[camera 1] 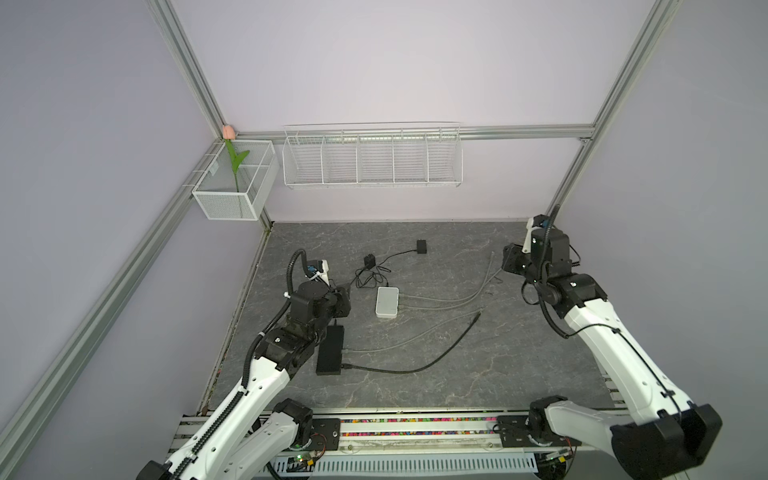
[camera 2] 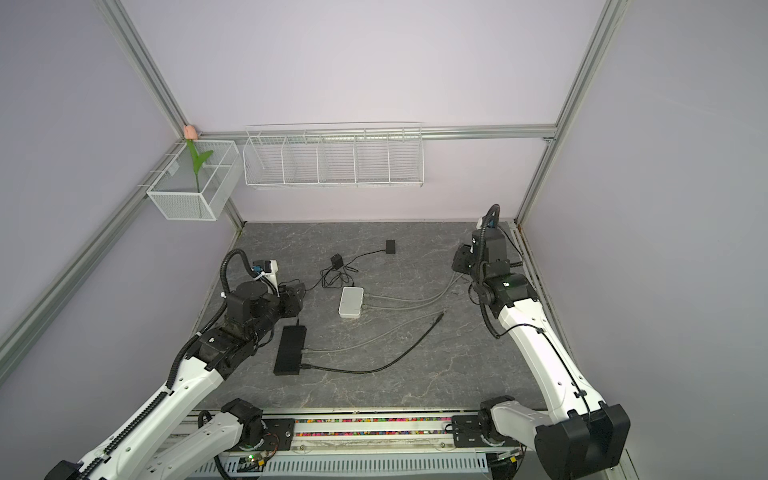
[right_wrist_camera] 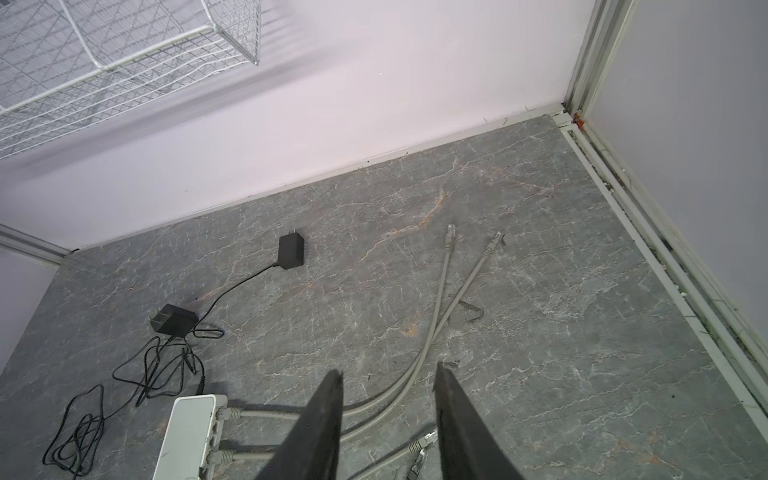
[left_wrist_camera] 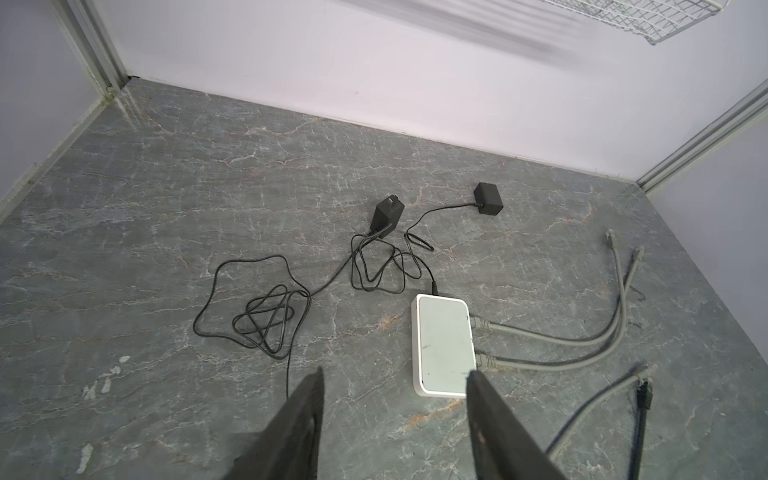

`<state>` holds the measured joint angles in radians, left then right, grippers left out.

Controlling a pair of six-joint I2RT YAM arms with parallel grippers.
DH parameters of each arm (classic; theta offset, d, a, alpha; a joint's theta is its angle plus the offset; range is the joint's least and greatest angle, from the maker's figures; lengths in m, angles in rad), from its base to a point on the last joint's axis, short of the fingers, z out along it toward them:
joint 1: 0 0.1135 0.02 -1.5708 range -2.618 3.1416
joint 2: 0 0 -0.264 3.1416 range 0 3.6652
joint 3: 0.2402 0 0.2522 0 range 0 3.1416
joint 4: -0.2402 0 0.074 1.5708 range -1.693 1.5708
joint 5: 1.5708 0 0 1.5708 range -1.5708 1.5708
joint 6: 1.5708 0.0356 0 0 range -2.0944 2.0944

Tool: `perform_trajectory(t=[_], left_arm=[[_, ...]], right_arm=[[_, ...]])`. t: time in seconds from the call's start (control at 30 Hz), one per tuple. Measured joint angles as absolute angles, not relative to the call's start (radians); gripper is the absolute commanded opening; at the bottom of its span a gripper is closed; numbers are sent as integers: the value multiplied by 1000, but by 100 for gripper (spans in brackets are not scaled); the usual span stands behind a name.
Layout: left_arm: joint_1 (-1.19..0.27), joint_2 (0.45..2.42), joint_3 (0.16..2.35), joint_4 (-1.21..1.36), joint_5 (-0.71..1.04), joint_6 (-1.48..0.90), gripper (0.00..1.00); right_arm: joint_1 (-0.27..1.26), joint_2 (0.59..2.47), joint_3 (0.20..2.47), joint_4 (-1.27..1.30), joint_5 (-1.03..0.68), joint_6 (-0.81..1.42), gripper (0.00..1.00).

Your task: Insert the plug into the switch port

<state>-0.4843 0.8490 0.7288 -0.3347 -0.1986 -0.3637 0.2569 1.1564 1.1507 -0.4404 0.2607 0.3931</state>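
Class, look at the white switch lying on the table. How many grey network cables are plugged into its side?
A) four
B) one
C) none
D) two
D: in the left wrist view the white switch has a first grey cable and a second grey cable seated in its side ports, and no other grey cable reaches it.

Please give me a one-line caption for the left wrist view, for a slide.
Left gripper, open and empty, faces the white switch with two grey cables plugged in.
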Motion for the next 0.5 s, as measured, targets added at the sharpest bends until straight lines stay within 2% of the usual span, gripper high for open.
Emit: perform_trajectory(t=[0.5], left_arm=[[-484,828,733,-339,-265,-331,63]], right_arm=[[257,1000,1001,-394,347,328,41]])
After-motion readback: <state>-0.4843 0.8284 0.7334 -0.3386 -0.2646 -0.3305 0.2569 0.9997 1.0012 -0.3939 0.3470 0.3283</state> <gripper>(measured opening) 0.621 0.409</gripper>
